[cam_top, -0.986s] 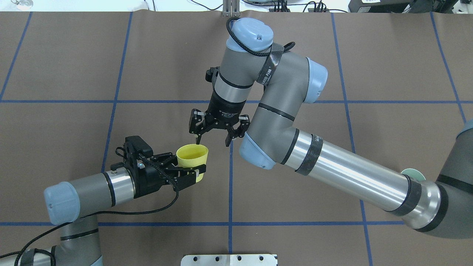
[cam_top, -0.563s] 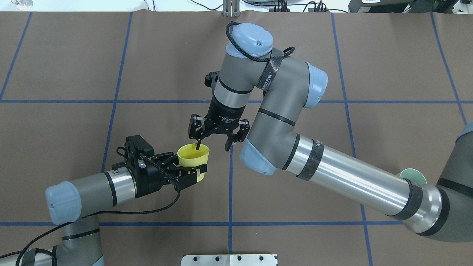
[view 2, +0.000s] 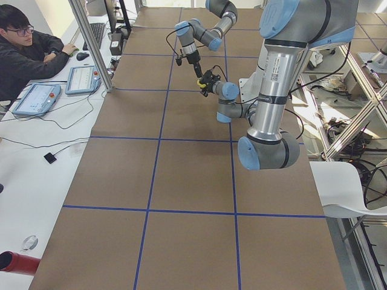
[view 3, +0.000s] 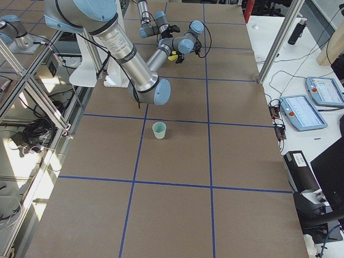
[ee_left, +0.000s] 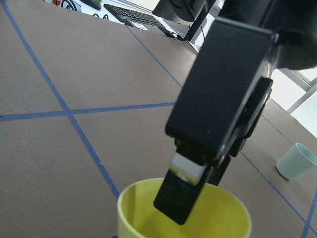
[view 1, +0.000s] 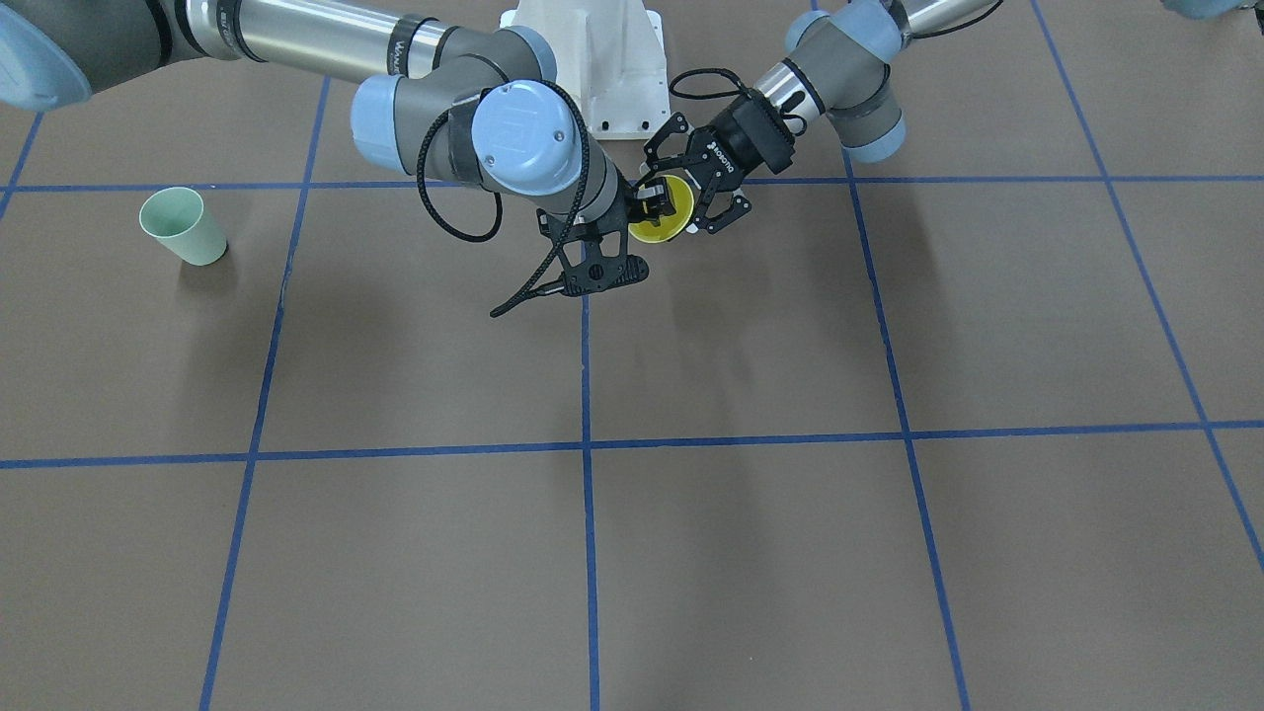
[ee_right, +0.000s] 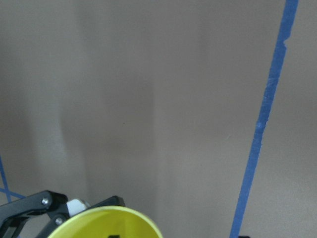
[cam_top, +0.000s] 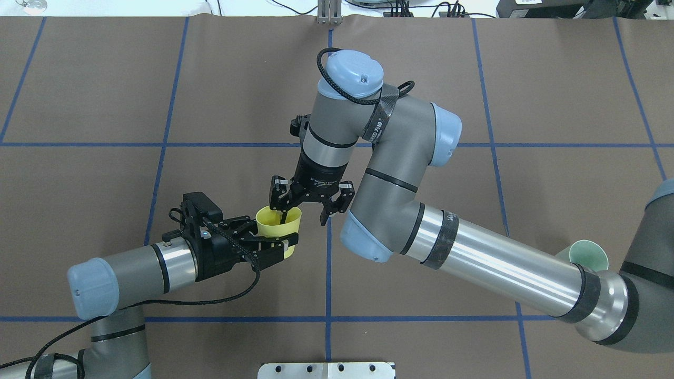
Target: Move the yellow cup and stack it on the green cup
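Note:
The yellow cup (cam_top: 279, 225) is held upright above the table by my left gripper (cam_top: 276, 236), which is shut on its sides. My right gripper (cam_top: 303, 217) hangs over it, open: one finger dips inside the cup's mouth, the other hangs outside its right wall. The left wrist view shows that finger (ee_left: 181, 203) inside the yellow cup (ee_left: 130, 210). The front view shows the yellow cup (view 1: 657, 225) between both grippers. The green cup (cam_top: 588, 255) stands upright on the table at the right, partly hidden behind my right arm; it shows whole in the front view (view 1: 184, 226).
Blue tape lines (cam_top: 328, 273) cross the brown table cover. A metal plate (cam_top: 326, 370) sits at the near edge. A white robot base (view 1: 612, 59) stands between the arms. An operator (view 2: 24, 54) sits at a side desk with tablets.
My right gripper has come toward the near edge, and one finger has entered the yellow cup's mouth. My left gripper with the cup has shifted slightly right. More of the green cup shows.

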Available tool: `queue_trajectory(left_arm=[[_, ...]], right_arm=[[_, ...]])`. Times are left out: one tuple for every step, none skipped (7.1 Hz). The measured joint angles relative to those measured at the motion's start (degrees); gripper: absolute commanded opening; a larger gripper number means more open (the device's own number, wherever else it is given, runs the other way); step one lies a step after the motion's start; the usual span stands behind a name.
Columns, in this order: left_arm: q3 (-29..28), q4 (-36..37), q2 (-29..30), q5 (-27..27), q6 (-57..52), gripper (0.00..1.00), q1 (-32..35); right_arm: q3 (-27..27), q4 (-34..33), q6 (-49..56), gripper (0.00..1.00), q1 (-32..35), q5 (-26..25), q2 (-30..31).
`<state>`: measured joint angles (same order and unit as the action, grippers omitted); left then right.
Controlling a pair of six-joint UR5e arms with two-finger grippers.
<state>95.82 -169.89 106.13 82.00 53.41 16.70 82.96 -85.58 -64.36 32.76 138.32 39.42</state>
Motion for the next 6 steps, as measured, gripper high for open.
queue_trajectory(left_arm=[[-0.01,0.0,0.05,0.0,0.02,0.15,0.0],[-0.01,0.0,0.09,0.0,0.05,0.15,0.0],[-0.02,0.02,0.17,0.0,0.13,0.15,0.0],[-0.05,0.06,0.24,0.0,0.25,0.15,0.0],[-0.07,0.08,0.3,0.0,0.35,0.15,0.0],[-0.09,0.11,0.38,0.0,0.42,0.15,0.0]], right_arm=[[0.03,0.0,-0.04,0.57,-0.15,-0.1,0.05],[0.06,0.01,-0.06,0.55,-0.19,-0.14,0.09],[0.19,0.01,-0.06,0.55,-0.2,-0.15,0.14],[0.4,0.03,-0.07,0.55,-0.19,-0.14,0.21],[0.55,0.05,-0.07,0.53,-0.17,-0.1,0.23],[0.65,0.06,-0.07,0.49,-0.15,-0.08,0.23]])
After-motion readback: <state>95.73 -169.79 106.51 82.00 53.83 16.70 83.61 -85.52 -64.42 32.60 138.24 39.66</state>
